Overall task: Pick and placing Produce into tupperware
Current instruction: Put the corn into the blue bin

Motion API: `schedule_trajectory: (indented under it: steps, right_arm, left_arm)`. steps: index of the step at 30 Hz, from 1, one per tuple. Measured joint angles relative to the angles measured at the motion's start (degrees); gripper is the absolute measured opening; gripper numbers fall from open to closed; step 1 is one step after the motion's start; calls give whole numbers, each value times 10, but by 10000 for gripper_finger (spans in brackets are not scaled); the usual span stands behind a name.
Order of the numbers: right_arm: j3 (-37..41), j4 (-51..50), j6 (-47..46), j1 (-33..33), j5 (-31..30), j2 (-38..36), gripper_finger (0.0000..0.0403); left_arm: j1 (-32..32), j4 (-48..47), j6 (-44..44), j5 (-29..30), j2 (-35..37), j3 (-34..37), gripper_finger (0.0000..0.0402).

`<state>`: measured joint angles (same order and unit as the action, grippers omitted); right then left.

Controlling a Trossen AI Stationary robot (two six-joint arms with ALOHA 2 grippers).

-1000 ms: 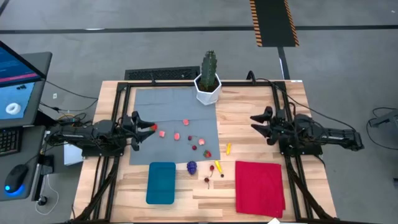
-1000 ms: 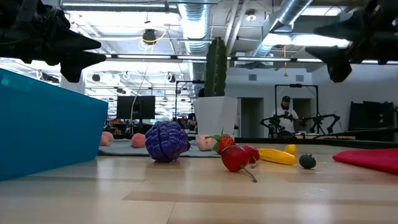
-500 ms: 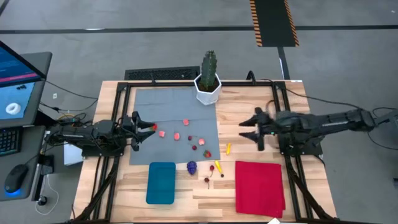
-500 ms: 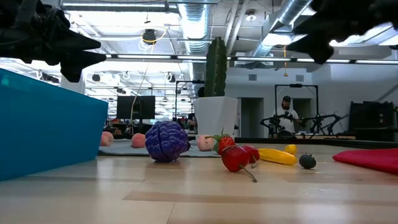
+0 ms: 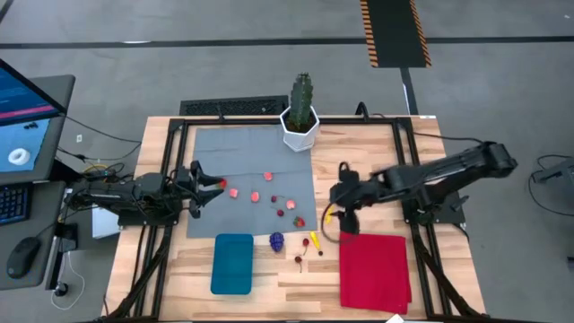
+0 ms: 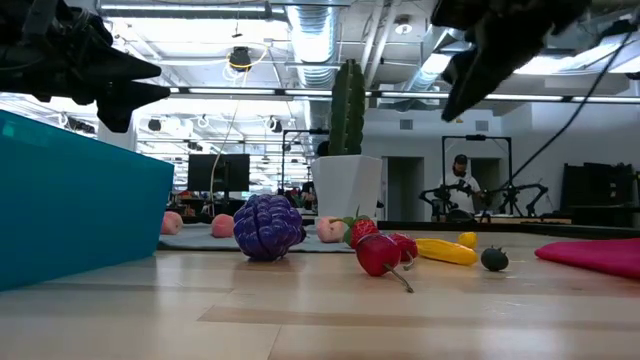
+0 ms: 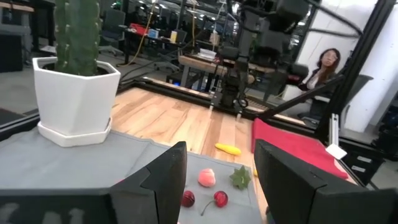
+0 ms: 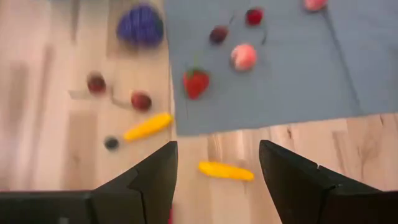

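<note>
Grey flooring surrounds my wooden desk (image 5: 359, 161), where a grey mat (image 5: 251, 170) covers the middle and left. Produce lies scattered across it: pink and red pieces on the mat around its centre, a strawberry (image 5: 299, 222) at the mat's 5 o'clock corner, a purple grape bunch (image 5: 276, 240) just off the mat's 6 o'clock edge, dark cherries (image 5: 300, 259) and a yellow piece (image 5: 315, 240) beside the grapes, and a second small yellow piece (image 5: 329, 213) on bare wood at the mat's 3 o'clock side. None of it is in the tupperware (image 5: 232, 263), which sits empty at 7 o'clock on the desk, near the grapes.

My right tool (image 5: 342, 190) hangs above the small yellow piece, fingers spread and released, holding nothing. A red cloth (image 5: 375, 269) lies at 5 o'clock, just below it.

My left tool (image 5: 208, 186) waits at 9 o'clock over the mat's edge, fingers apart and empty, with a red piece (image 5: 222, 183) just beside its tips.

A cactus in a white pot (image 5: 300, 117) stands at 12 o'clock.
</note>
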<state>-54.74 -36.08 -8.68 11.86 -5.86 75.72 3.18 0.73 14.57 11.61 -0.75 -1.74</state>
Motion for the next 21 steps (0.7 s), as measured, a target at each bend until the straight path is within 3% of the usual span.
schedule_trajectory:
  steps: [4, 10, 16, 21]
  right_arm:
    - [-35, -56, 42, 10, -19, 77, 249]
    - [-74, -146, 21, -5, -15, 165, 249]
    - [-79, -138, 94, 10, -48, 208, 249]
    - [-79, -129, 88, 1, -38, 237, 249]
  left_arm:
    - [0, 0, 5, -6, 0, 0, 178]
    - [0, -2, 17, -9, 0, 0, 178]
    - [0, -9, 25, -22, 0, -1, 178]
    - [0, -11, 32, -29, 0, -1, 178]
